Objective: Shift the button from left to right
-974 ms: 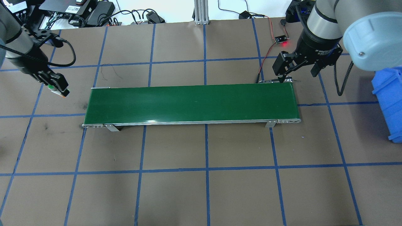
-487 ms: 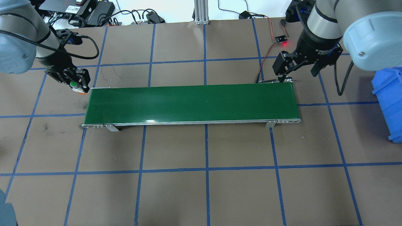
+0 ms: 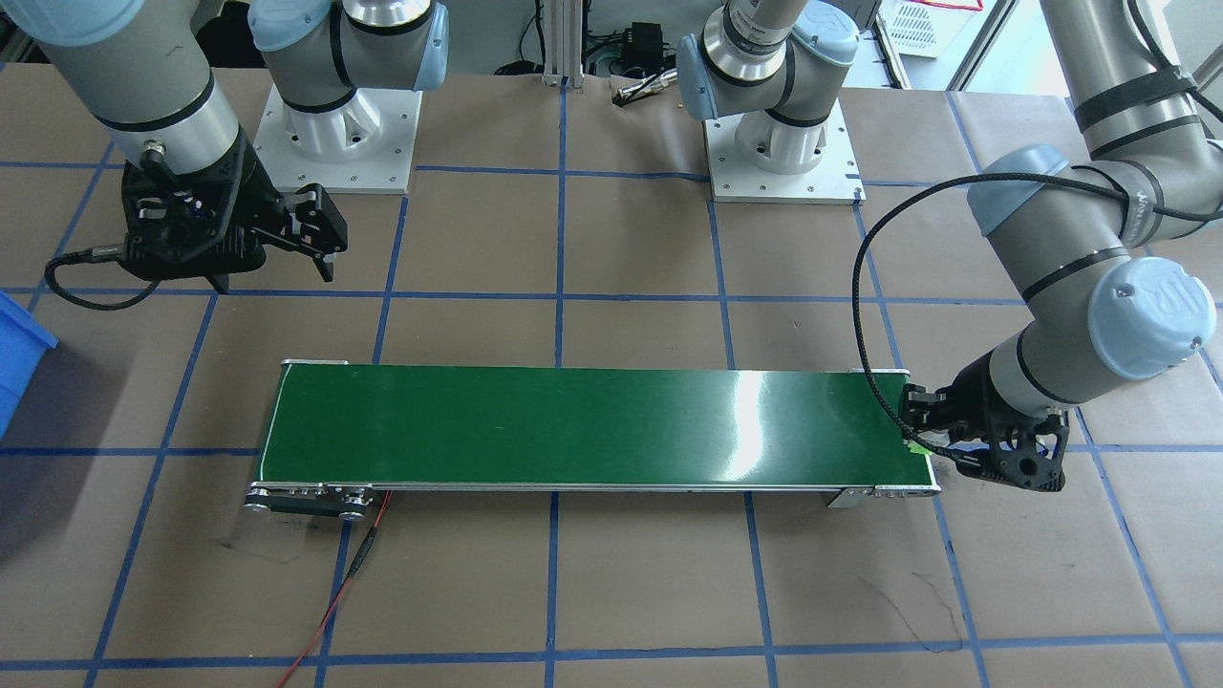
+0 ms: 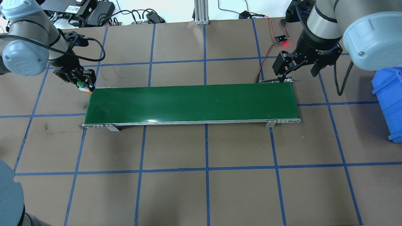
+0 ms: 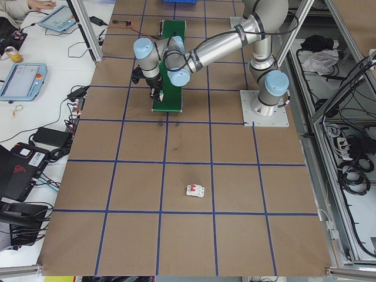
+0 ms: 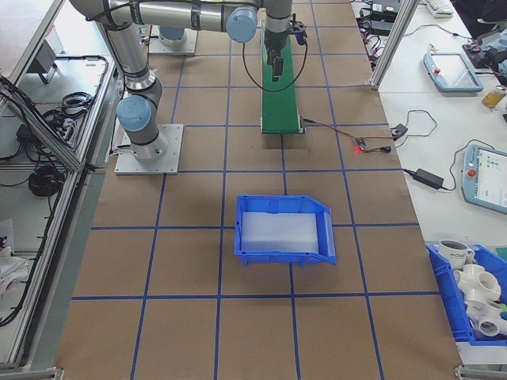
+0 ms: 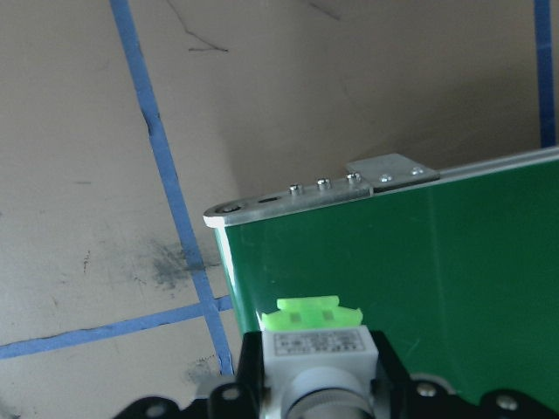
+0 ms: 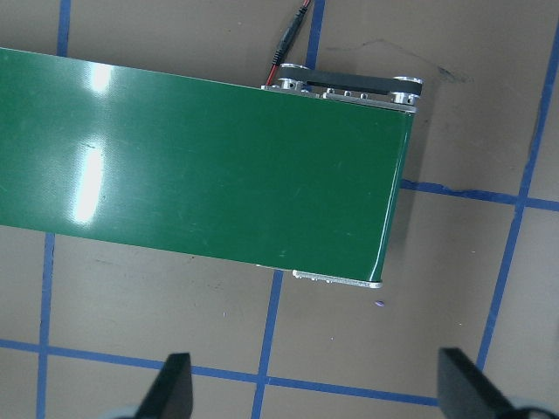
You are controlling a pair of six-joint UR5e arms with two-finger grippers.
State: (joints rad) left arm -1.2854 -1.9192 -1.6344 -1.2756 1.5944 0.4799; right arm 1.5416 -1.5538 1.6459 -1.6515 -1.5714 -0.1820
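Overhead, brown paper table (image 4: 201,194) gridded with blue tape, green conveyor belt (image 4: 191,103) across the middle.
Just off the belt's far left corner, the left gripper (image 4: 82,83) clamps the button (image 4: 81,83), green cap up. Beyond the belt's right end, the right gripper (image 4: 296,67) hangs spread and empty; cables and power bricks line the far edge.

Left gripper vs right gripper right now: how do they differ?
The left gripper is shut on the button; the right gripper is open and holds nothing. The left gripper sits at the conveyor belt's left end, the right gripper above its right end. Both are black two-finger grippers with the belt's end in their wrist views.
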